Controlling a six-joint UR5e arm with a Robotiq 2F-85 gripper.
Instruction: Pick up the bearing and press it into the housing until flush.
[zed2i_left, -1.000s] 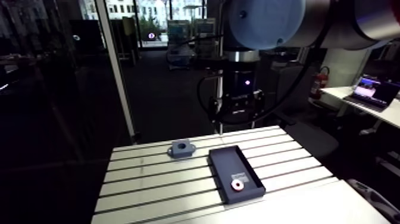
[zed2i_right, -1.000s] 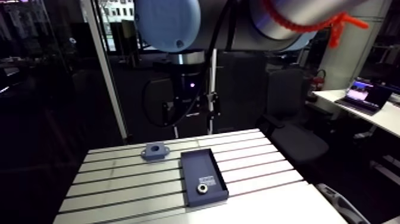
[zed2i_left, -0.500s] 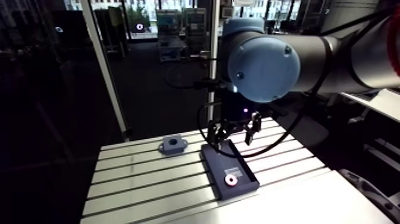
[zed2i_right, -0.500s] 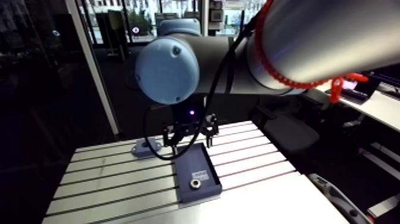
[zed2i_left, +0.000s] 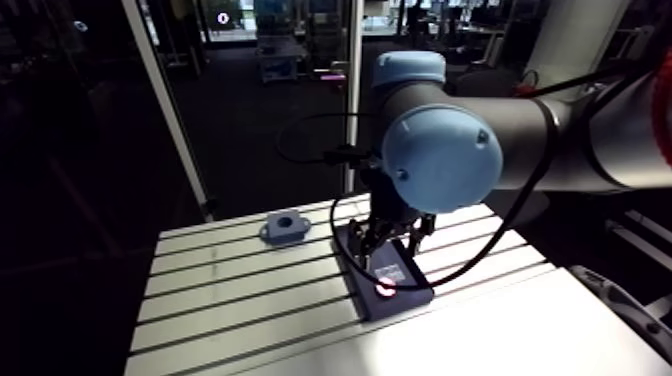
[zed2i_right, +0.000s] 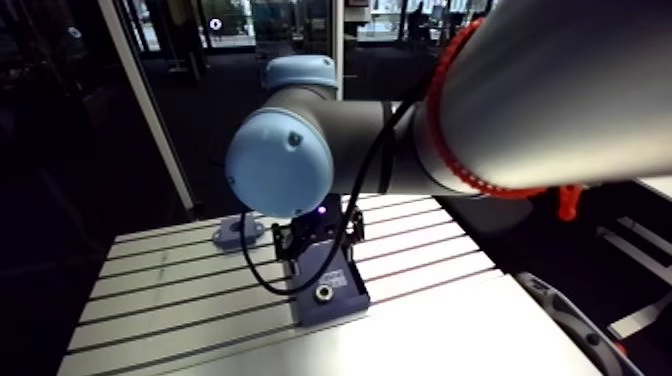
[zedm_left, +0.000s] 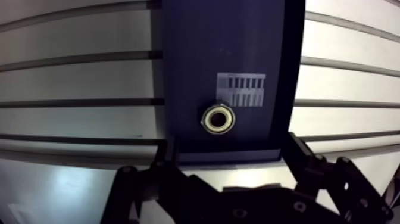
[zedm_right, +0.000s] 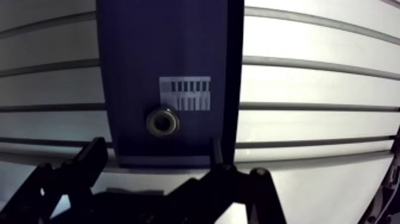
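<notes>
The ring-shaped bearing (zedm_left: 218, 118) lies flat in the dark tray (zedm_left: 196, 47); the grey housing (zed2i_left: 286, 227) sits well apart.

One bearing (zedm_left: 218, 118) is counted, a small metal ring. One tray (zedm_left: 190, 59) is seen, dark blue and shallow, and one printed label (zedm_left: 241, 97) is counted on its floor. One housing (zed2i_left: 285, 228) is counted, a grey block in which a single round bore is shown. One desk (zed2i_left: 220, 300) of slotted aluminium is seen. Several long slots are cut in it, but a sure number cannot be given, since part of the top is covered by the arm. One hand (zedm_left: 229, 156) is counted, and two fingers (zedm_left: 309, 164) are counted on it.
</notes>
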